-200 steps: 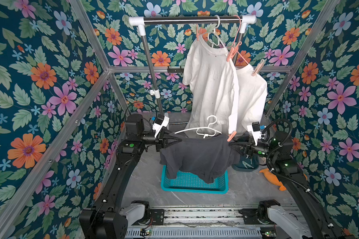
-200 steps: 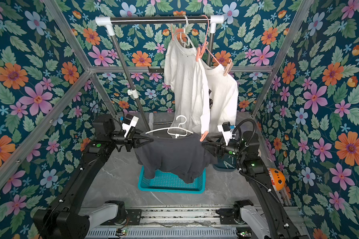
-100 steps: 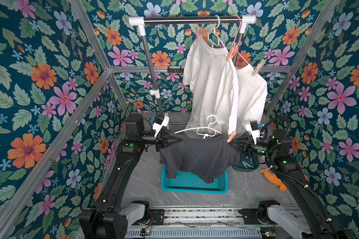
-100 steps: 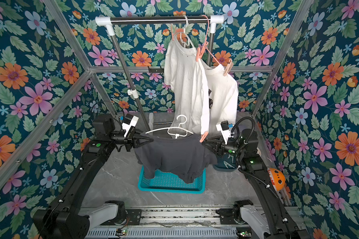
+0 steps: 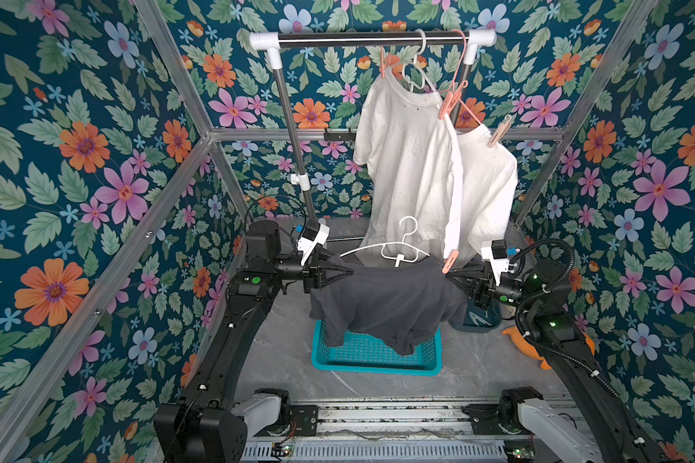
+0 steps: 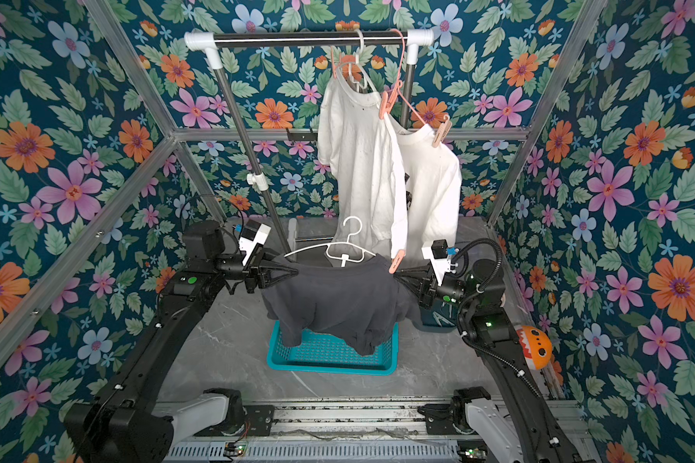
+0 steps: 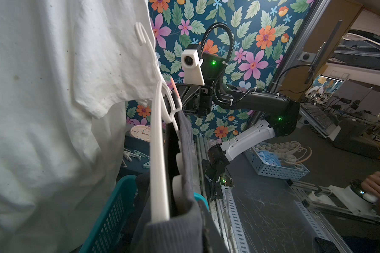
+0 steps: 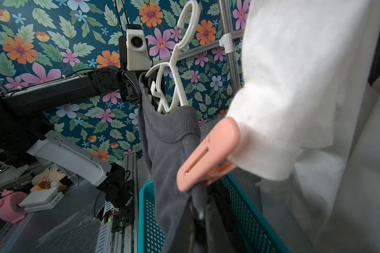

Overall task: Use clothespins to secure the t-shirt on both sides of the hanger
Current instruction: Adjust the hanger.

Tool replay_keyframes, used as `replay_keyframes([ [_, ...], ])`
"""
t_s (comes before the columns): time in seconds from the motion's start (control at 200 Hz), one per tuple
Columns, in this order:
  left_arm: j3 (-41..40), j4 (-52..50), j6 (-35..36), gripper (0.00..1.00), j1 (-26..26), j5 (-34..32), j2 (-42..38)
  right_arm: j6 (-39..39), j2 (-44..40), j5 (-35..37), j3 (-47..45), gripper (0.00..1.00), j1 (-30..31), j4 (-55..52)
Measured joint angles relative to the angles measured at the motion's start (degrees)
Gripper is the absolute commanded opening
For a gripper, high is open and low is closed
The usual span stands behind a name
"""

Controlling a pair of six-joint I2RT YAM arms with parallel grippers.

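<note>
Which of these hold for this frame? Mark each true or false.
1. The dark grey t-shirt hangs on a white plastic hanger. True.
2. The salmon-pink plastic clothespin lies in the basket. False: it sits at the dark shirt's shoulder, beside the right tool.
3. A teal plastic mesh basket stands below the dark shirt. True.
4. Three white t-shirts hang from the metal rail. False: two do, a front white t-shirt and a rear white t-shirt.
</note>
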Motion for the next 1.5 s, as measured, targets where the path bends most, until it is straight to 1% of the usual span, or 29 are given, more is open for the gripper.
replay_keyframes([
  [0.03, 0.04, 0.07, 0.0, 0.43, 0.0, -0.02, -0.02, -0.24, -0.09, 0.35, -0.31, 0.0, 0.04, 0.04],
  [0.075, 0.04, 0.24, 0.0, 0.47, 0.0, -0.11, -0.09, -0.83, -0.28, 0.79, -1.01, 0.0, 0.13, 0.28],
  [0.325, 0.02, 0.61, -0.11, 0.51, 0.09, -0.52, -0.09, -2.49, -2.19, 3.56, -3.5, 0.0, 0.24, 3.41],
  [0.365, -0.02, 0.79, -0.28, 0.55, 0.24, -0.68, -0.09, -2.51, -2.75, 4.24, -4.07, 0.0, 0.22, 4.13],
  [0.39, -0.04, 0.85, -0.33, 0.64, 0.37, -0.87, -0.09, -2.58, -3.08, 4.85, -4.35, 0.0, 0.22, 4.33],
  [0.42, -0.13, 1.11, -0.7, 0.66, 0.55, -0.98, -0.07, -2.86, -3.48, 5.33, -4.61, 0.0, 0.22, 4.59],
  [0.485, -0.24, 1.77, -1.79, 0.68, 1.09, -1.09, 0.28, -3.72, -4.17, 6.29, -4.92, 0.0, 0.22, 4.87],
  [0.58, -0.2, 2.12, -2.82, 0.69, 1.49, -1.31, 0.76, -4.48, -5.2, 7.26, -5.35, 0.0, 0.22, 5.22],
  [0.605, -0.13, 2.19, -2.84, 0.67, 1.53, -1.29, 0.79, -4.55, -5.44, 7.41, -5.57, 0.0, 0.22, 5.31],
  [0.68, 0.28, 2.6, -3.17, 0.57, 1.88, -1.25, 0.96, -5.14, -5.84, 7.91, -5.97, 0.0, 0.22, 5.55],
  [0.785, 0.48, 3.37, -3.28, 0.49, 2.86, -0.68, 1.33, -5.49, -6.08, 8.22, -6.38, 0.0, 0.24, 5.66],
  [0.88, 0.46, 3.39, -3.91, 0.44, 3.91, -0.2, 1.68, -5.51, -6.23, 8.22, -6.62, 0.0, 0.24, 5.77],
  [1.1, 1.2, 3.32, -3.87, 0.4, 4.55, 1.18, 2.93, -5.9, -6.32, 8.22, -6.75, 0.0, 0.24, 6.01],
  [1.175, 1.42, 3.19, -3.69, 0.32, 4.52, 1.4, 2.95, -5.9, -6.27, 8.22, -6.82, 0.0, 0.24, 6.29],
  [1.205, 1.57, 3.06, -3.56, 0.31, 4.52, 1.57, 3.06, -5.92, -6.23, 8.22, -6.82, 0.0, 0.24, 6.4],
  [1.3, 2.73, 1.64, -2.01, 0.28, 4.5, 1.66, 3.87, -5.95, -6.1, 8.39, -6.82, 0.0, 0.24, 6.49],
  [1.38, 4.13, -1.03, 0.42, 0.22, 4.48, 1.88, 4.72, -5.95, -5.9, 8.39, -6.82, 0.0, 0.22, 6.78],
  [1.5, 5.75, -5.55, 4.07, 0.16, 4.44, 1.9, 5.92, -6.16, -5.46, 8.39, -6.82, 0.0, 0.24, 6.84],
])
